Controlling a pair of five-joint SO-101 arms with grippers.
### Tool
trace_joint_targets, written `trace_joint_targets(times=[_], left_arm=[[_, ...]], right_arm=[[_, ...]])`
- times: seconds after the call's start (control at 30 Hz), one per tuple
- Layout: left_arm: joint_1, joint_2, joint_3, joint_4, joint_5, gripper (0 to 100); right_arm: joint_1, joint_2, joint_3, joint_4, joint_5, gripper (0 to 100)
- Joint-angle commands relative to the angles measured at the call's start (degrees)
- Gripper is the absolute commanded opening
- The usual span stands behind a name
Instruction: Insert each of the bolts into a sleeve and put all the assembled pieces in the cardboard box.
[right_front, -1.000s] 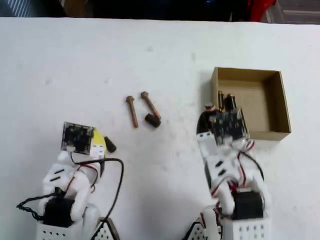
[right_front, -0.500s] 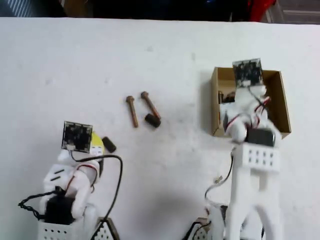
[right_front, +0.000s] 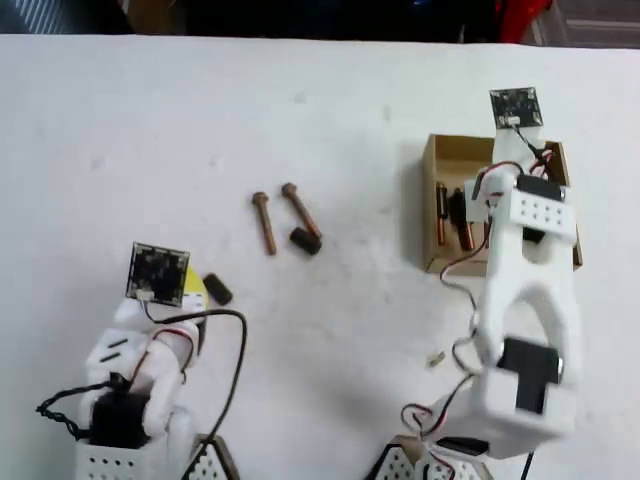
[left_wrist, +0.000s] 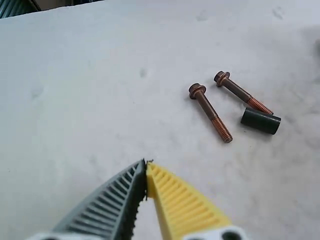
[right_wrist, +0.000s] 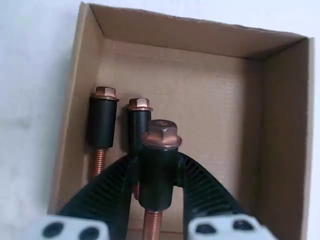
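A: White table (right_front: 350, 100). What has the right gripper (right_wrist: 157, 167) got?
B: A copper hex-head bolt (right_wrist: 160, 134) in a black sleeve (right_wrist: 156, 185), clamped over the cardboard box (right_wrist: 282, 125).
A: And the left gripper (left_wrist: 146, 172)?
B: Closed on nothing. Two bare bolts (left_wrist: 210, 112) and a loose sleeve (left_wrist: 260, 121) lie beyond it.

R gripper (right_wrist: 156, 167) w/ sleeved bolt (right_wrist: 159, 150) went from beside box (right_front: 430, 205) near corner to over box interior; arm now stretched fwd.
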Motion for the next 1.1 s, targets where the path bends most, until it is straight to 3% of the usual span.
trace_joint_targets(times=[0.0,0.33,0.5,0.6,0.93,1.07], left_arm=[[-0.31,-0.40,0.97,-1.85,-0.62,2],[-0.31,-0.40,2.37,-3.52,-0.70,2],[-0.31,-0.40,2.37,-3.43,-0.70,2],[-0.31,-0.40,2.46,-3.43,-0.70,2],[-0.75,-0.40,2.02,-3.52,-0.53,2],[-5.49,-0.40,2.11,-5.80,-0.26,2]], right_arm=[[0.75,4.88,-8.18,0.40,2.11,1.8],[0.31,17.27,-18.55,4.18,2.46,2.2],[-1.19,20.97,-20.57,6.55,6.77,11.6],[-1.63,21.23,-20.66,6.55,6.95,12.3],[-3.38,9.01,-20.40,11.82,6.51,12.3],[-5.93,0.75,-20.31,16.92,6.51,12.3]])
